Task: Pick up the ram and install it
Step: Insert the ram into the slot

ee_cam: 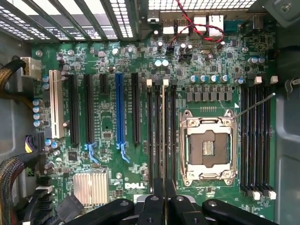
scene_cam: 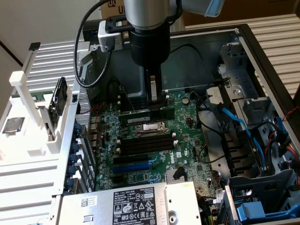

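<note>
Hanging down into the open grey metal computer case [scene_cam: 201, 51], over the green motherboard [scene_cam: 187, 140]: black gripper [scene_cam: 155, 99] of the robot arm, jaws pinched on the long thin green ram stick [scene_cam: 140, 115], standing on edge just beside the silver CPU socket [scene_cam: 152, 127].

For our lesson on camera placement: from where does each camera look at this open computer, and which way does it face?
Exterior view: off the arm, above the open computer case, looking down at its motherboard; the arm and gripper show.
Wrist view: on the wrist, facing straight down at the motherboard; the gripper's fingers show, closed on the ram.
Both share the motherboard, processor socket and gripper.
</note>
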